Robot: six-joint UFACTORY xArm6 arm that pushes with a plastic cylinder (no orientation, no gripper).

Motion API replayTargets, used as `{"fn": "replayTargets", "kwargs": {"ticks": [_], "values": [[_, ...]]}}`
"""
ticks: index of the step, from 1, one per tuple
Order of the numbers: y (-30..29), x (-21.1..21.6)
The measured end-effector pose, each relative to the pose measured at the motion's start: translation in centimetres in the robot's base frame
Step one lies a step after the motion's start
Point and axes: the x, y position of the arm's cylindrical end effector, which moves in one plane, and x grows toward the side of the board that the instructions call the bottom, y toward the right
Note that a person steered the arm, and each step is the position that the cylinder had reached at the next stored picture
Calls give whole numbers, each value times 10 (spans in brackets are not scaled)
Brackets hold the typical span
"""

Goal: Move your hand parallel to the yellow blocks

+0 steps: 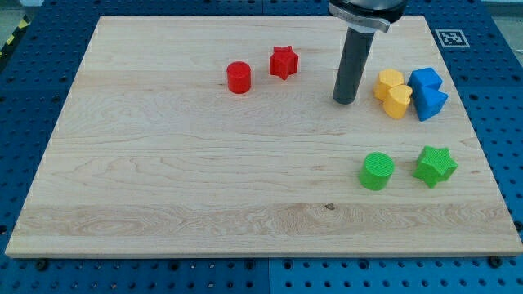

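Note:
Two yellow blocks sit at the view's right, touching each other: an upper yellow block [389, 82] and a lower yellow heart-shaped block [398, 101]. My tip [345, 100] rests on the wooden board [163, 180] a short way to the left of the yellow blocks, level with them and not touching them. The dark rod rises from the tip to the view's top edge.
Two blue blocks [426, 80] [431, 104] touch the yellow ones on their right. A red cylinder [239, 77] and a red star [283, 62] lie at the upper middle. A green cylinder [377, 171] and a green star [435, 166] lie at the lower right.

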Motion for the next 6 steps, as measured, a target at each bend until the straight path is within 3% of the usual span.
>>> {"fn": "replayTargets", "kwargs": {"ticks": [1,2,6], "values": [[0,34],[0,42],[-3,42]]}}
